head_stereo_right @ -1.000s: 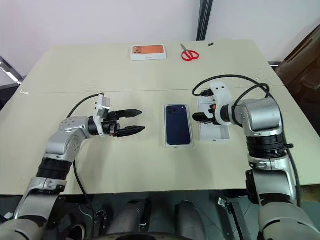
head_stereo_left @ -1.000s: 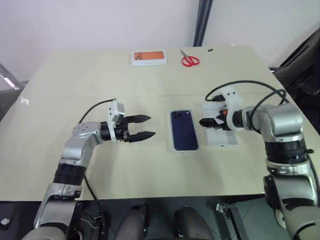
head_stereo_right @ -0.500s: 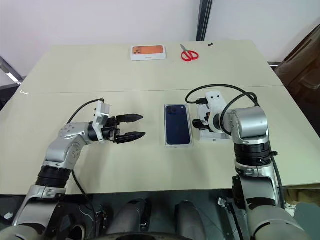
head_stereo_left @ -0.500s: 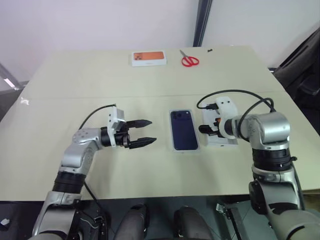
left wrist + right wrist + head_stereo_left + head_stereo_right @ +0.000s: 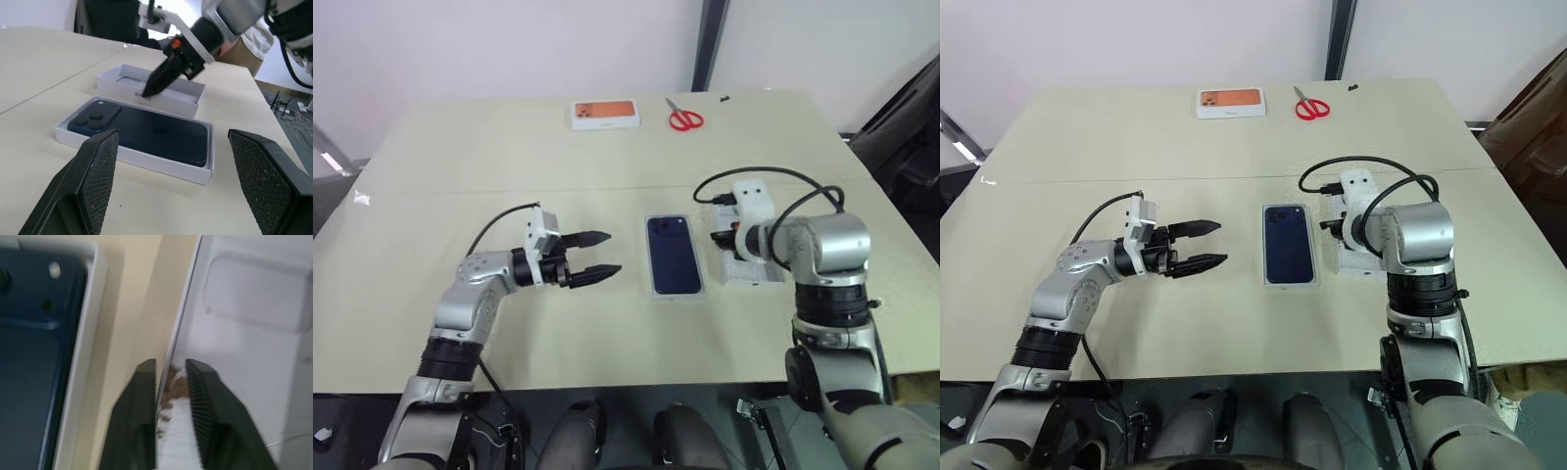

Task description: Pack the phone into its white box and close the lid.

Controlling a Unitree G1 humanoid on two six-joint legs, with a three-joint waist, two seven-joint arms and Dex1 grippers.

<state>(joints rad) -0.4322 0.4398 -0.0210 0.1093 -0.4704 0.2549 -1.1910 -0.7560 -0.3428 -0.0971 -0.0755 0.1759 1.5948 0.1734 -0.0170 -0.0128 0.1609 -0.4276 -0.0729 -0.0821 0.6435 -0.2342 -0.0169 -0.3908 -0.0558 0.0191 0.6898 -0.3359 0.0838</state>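
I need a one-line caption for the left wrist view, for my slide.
The phone lies in the white box while the right tool closes on the wall of the lid.

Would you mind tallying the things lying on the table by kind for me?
Phones: 1, the phone in the white box
Boxes and lids: 3, the white box, the lid, the orange-pictured box
Scissors: 1, red scissors
Total: 5

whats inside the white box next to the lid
The phone lies face down inside the white box, camera cluster showing. It covers the box's floor, so nothing under it can be seen.
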